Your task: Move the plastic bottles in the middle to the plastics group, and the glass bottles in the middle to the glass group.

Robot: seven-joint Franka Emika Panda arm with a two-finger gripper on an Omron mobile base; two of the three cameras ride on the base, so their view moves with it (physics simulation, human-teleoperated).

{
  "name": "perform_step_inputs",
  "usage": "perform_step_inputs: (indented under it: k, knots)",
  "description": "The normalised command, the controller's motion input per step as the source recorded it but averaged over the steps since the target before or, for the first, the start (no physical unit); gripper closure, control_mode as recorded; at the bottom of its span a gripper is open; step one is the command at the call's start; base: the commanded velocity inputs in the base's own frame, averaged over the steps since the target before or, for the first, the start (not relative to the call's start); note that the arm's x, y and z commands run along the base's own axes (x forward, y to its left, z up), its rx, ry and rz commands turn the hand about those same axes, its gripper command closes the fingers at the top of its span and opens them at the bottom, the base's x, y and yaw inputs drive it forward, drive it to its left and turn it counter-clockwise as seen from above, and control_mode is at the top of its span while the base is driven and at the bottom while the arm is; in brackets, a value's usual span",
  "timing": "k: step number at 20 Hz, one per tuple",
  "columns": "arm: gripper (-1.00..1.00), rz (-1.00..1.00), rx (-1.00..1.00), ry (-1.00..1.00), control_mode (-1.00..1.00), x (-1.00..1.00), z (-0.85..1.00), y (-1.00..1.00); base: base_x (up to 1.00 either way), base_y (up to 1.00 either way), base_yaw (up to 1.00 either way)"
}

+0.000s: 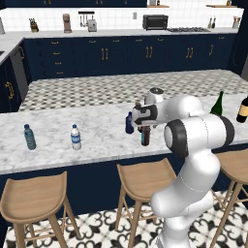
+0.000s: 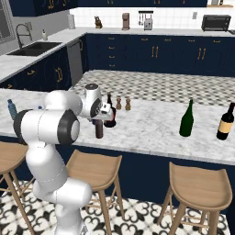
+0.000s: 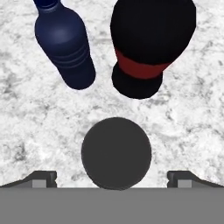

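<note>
My gripper hangs over the marble counter, pointed straight down, with my jaws spread wide apart and holding nothing. Directly under me, between my two fingertips, is the round dark top of the slim dark glass bottle, which stands upright near the counter's front edge; I cannot tell whether my fingers touch it.

Just beyond it in the hand view stand the navy-blue plastic bottle and, beside that, the squat red-labelled glass bottle, both upright and close together but not touching. From the left base view the navy bottle shows just to the left of my hand, and the slim bottle below it.

Toward the counter's left end stand the two clear water bottles: the teal-tinted bottle and the blue-labelled water bottle, near each other and well apart from the middle cluster.

Toward the right end stand the green wine bottle and the dark wine bottle with a cream label, upright, side by side with a gap between them.

Wooden stools line the counter's front.
</note>
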Motion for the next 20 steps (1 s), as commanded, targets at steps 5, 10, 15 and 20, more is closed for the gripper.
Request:
perform_step_inputs:
  k: [5, 10, 15, 20]
  knots:
    - [-1.0, 0.0, 0.0, 0.0, -1.0, 0.0, -0.18, 0.0, 0.0, 0.0, 0.0]
    - [-1.0, 0.0, 0.0, -0.03, -1.0, 0.0, -0.11, 0.0, 0.0, 0.0, 0.0]
    - [-1.0, 0.0, 0.0, -0.07, -1.0, 0.01, 0.0, 0.0, 0.0, 0.0, 0.0]
    - [-1.0, 0.0, 0.0, -0.04, -1.0, 0.0, -0.05, 0.0, 0.0, 0.0, 0.0]
